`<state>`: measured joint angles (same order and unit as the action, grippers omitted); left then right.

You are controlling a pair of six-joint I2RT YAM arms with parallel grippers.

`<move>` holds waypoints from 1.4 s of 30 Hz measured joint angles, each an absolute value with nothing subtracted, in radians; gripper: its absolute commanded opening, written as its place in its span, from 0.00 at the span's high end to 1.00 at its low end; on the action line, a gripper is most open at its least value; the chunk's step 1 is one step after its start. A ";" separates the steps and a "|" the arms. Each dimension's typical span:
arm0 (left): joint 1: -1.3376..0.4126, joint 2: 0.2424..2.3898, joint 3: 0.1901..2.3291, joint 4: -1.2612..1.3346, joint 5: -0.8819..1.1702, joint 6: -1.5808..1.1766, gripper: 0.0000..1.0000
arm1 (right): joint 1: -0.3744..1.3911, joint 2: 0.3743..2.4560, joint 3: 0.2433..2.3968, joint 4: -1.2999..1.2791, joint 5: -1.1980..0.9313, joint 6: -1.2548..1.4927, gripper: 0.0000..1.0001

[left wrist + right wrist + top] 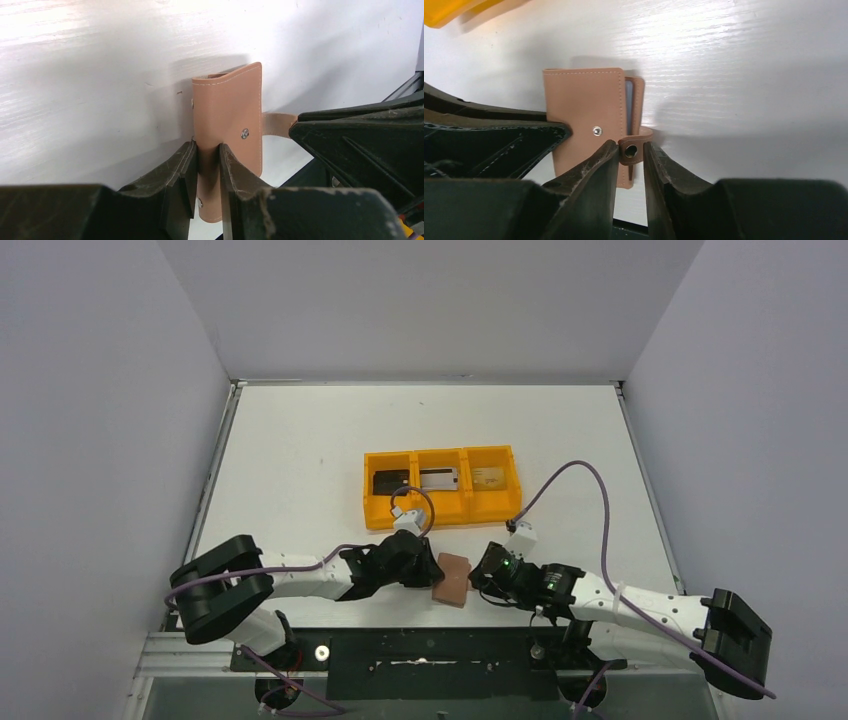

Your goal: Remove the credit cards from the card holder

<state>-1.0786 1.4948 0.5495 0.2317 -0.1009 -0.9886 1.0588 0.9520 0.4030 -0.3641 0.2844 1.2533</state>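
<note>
White table (300, 440), both arms low at its near edge. Orange tray (440, 516) sits mid-table, one card in each of its three compartments: black card (388, 483) left, silvery card (440, 478) centre, gold-tan card (488, 477) right. Judged from this, three cards are already out. The card holder (452, 581) lies near the arm bases, well apart from the tray and between the two grippers. It is folded over, tab unsnapped, with a sliver of grey-blue showing at the open edge. I cannot tell whether any card is inside, so what is left is unconfirmed. Left gripper (206, 170) is pinching the holder's left edge. Right gripper (630, 165) has its fingers close about the snap tab (629, 149); I cannot tell whether they are pressing it or slack.
</note>
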 measured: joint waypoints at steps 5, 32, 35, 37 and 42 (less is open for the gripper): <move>-1.079 1.474 0.546 0.218 -0.108 -0.984 0.83 | 1.054 0.960 0.429 -0.431 0.290 1.245 0.63; -1.079 1.436 0.581 0.124 -0.121 -0.937 0.83 | 1.012 1.209 0.576 -0.542 0.244 1.196 0.75; -1.079 1.436 0.580 0.120 -0.121 -0.938 0.83 | 1.000 1.214 0.575 -0.520 0.236 1.196 0.78; -1.079 1.436 0.579 0.118 -0.123 -0.938 0.82 | 0.995 1.213 0.570 -0.489 0.220 1.193 0.78; -1.079 1.423 0.565 0.113 -0.129 -0.939 0.81 | 0.995 1.197 0.526 -0.401 0.163 1.187 0.78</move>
